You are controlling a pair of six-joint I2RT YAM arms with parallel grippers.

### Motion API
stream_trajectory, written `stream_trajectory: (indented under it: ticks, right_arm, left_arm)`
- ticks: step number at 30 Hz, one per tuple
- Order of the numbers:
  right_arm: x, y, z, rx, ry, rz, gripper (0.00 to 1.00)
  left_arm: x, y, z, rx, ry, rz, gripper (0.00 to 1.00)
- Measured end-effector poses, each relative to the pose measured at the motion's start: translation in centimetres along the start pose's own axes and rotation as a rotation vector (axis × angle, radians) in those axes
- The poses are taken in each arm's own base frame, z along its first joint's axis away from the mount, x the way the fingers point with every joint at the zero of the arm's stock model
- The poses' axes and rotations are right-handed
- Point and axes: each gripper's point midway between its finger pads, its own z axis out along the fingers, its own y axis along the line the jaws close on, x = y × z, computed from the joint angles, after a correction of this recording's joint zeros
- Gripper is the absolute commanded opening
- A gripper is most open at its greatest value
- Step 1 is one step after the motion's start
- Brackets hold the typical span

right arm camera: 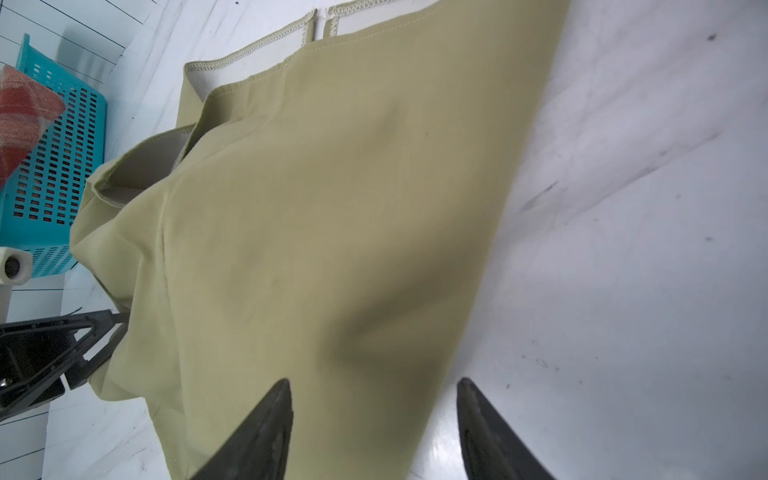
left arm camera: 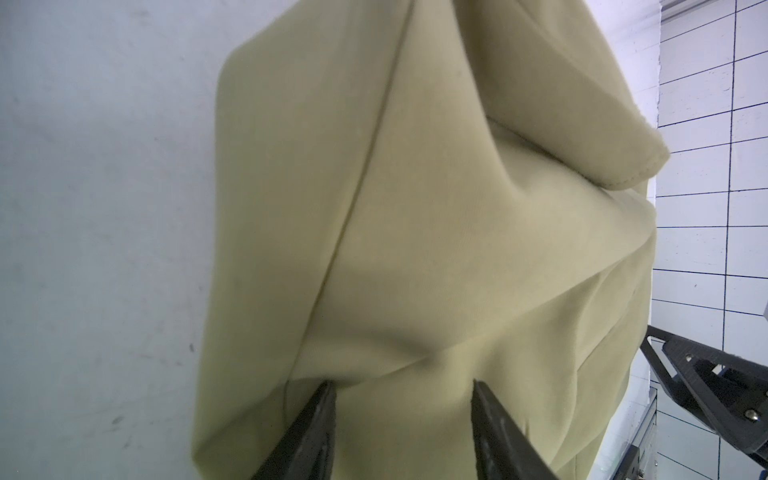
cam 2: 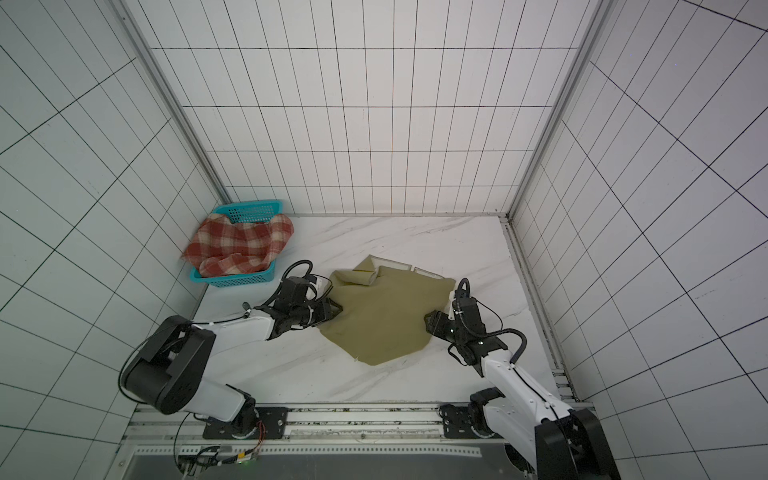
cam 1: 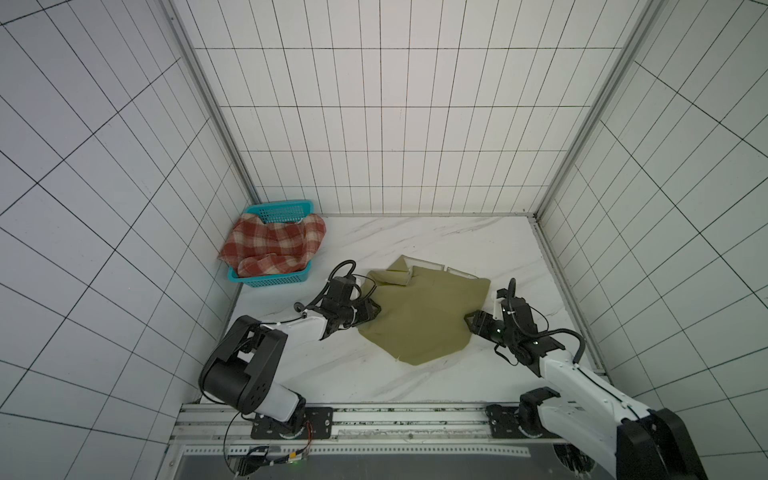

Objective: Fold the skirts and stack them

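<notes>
Eyeing the olive skirt [cam 1: 419, 316], rumpled on the worktop [cam 1: 415, 384]: soft, light, probably slippery. Best pinched at its side edges. Left tool [cam 1: 376, 309] parted over one edge, right tool [cam 1: 467, 325] parted astride the other (nothing gripped yet). Plaid skirt [cam 1: 270, 245], thicker, heaped in the teal basket [cam 1: 270, 282], well clear.

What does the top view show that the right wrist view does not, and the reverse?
Only a top view: the whole outline of the plain olive-khaki cloth skirt, the white-and-black left arm, the right arm and the metal rail at the table's front. Only the right wrist view: zigzag stitching on the skirt's cream edge. Both: that skirt, the teal perforated plastic basket, the red-and-cream plaid skirt in it and the white marble table.
</notes>
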Motion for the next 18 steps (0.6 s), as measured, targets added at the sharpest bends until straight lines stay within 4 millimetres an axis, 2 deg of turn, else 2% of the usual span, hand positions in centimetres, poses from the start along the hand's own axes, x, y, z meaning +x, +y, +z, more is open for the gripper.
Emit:
stream_trajectory:
  ticks: [4,7,9,13,16,18]
  right_arm:
    - [1.1,-0.4,0.4,0.002,0.037,0.009,0.6]
    - [1.5,-0.6,1.0,0.004,0.059,0.014,0.49]
    - [1.5,-0.4,1.3,-0.007,0.063,0.02,0.36]
    - [1.1,0.0,2.3,-0.03,0.06,0.012,0.0]
    - [1.4,-0.6,3.3,0.001,0.087,-0.009,0.0]
    - [0.8,-0.5,3.9,0.017,0.094,-0.026,0.0]
  left_arm:
    - [-0.3,-0.2,0.1,0.007,-0.013,0.001,0.51]
    - [-0.6,-0.3,0.2,0.015,-0.022,-0.001,0.51]
    - [-0.8,-0.4,0.2,0.022,-0.03,-0.004,0.51]
    - [-0.9,-0.6,0.3,0.029,-0.038,-0.011,0.51]
    - [-1.0,-0.5,0.2,0.033,-0.044,-0.028,0.51]
    - [-1.0,-0.3,0.2,0.036,-0.043,-0.042,0.51]
